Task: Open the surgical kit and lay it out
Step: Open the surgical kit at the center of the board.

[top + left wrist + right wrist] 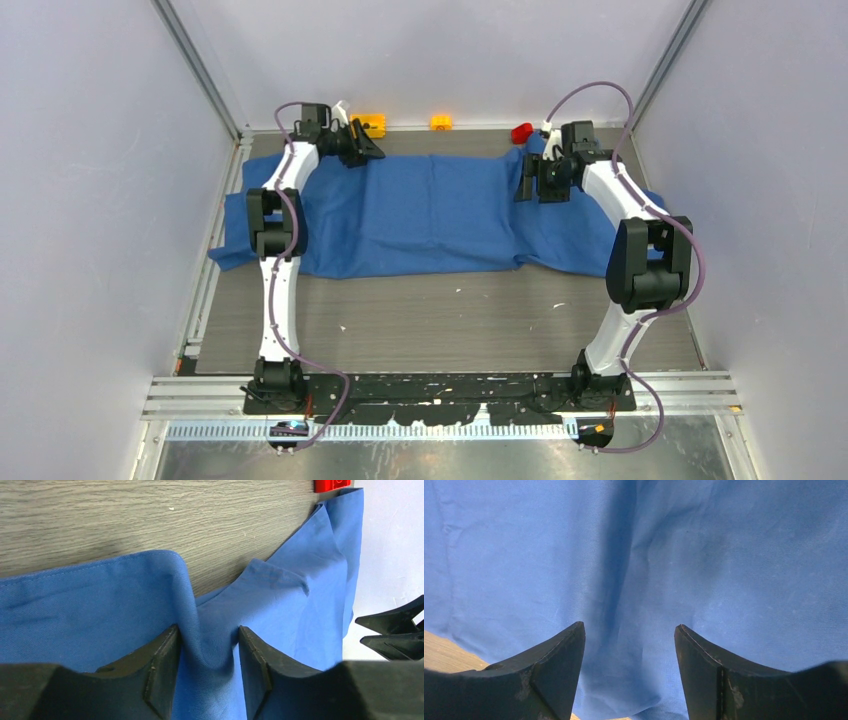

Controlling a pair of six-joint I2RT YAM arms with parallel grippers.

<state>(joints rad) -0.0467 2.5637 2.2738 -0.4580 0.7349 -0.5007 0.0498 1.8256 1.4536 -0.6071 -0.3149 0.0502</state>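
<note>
Of the surgical kit I see only its blue cloth wrap (430, 215), spread across the far half of the table with wrinkled edges. My left gripper (362, 145) is down on the cloth's far left edge. In the left wrist view its jaws (206, 630) stand partly closed, still apart, with a raised fold of blue cloth (210, 645) bunched between the fingers. My right gripper (525, 185) hangs over the cloth's far right part. In the right wrist view it (629, 626) stands open above smooth cloth (724, 555), with nothing pinched.
A small red block (521, 132) lies at the back wall beside the right gripper, also seen as the red block (332, 485) past the cloth's edge. Two orange blocks (372, 124) (441, 122) sit along the back wall. Bare wood-grain table (450, 320) lies nearer the arm bases.
</note>
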